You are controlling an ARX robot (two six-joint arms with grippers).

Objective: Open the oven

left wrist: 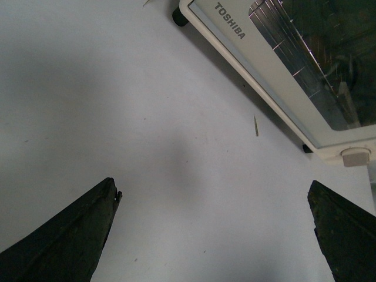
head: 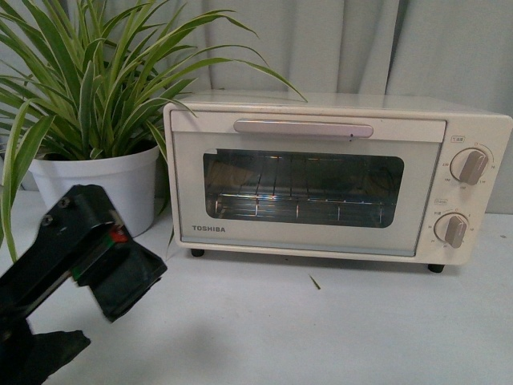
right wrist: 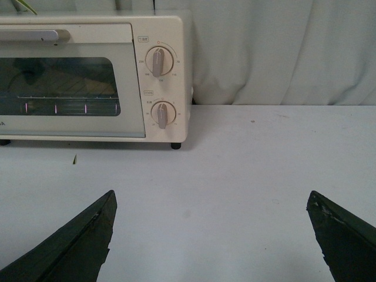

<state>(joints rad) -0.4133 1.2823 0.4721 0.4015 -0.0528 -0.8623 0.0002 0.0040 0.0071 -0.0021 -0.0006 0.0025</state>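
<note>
Toshiba toaster oven (head: 337,176) sits far-centre on white table (head: 321,329), long axis L–R, glass door facing near, twd robot; door shut. Bar handle (head: 303,128) horiz. along door's top edge. Two knobs (head: 469,167) stacked at right end. Potted spider plant (head: 96,120) just left of oven. Left arm (head: 88,249) low at near-left, angled up twd oven, well apart from it. Left gripper (left wrist: 214,200): fingers spread wide, empty, tilted down over table in front of oven. Right gripper (right wrist: 211,202): also spread, empty, aimed level at oven's knob end, not touching.
</note>
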